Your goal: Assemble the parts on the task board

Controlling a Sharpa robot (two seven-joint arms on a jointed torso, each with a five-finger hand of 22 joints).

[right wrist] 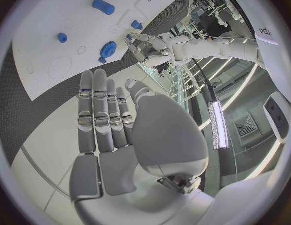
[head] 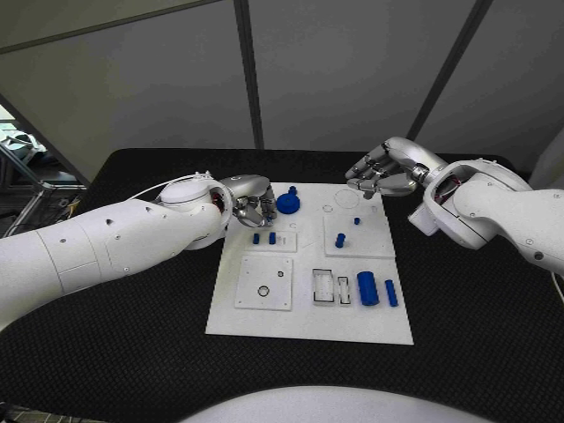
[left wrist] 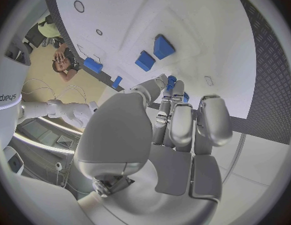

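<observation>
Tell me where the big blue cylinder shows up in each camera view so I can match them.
Head view: big blue cylinder lies on the white task board, near right part, beside a thinner blue rod.
Left wrist view: cylinder lies past the left hand, at the board's edge.
Right wrist view: cylinder is out of view.
Shared landmark: the task board.

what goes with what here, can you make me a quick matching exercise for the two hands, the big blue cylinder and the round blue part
Things:
1. left hand
2. right hand
3. large blue cylinder
4. round blue part

Places:
a. near end of the task board, lying beside a thinner blue pin
b. over the board's far right corner
c. far end of the board, just beside the left hand
d. at the board's far left edge

Pairs: 1-d, 2-b, 3-a, 4-c
</observation>
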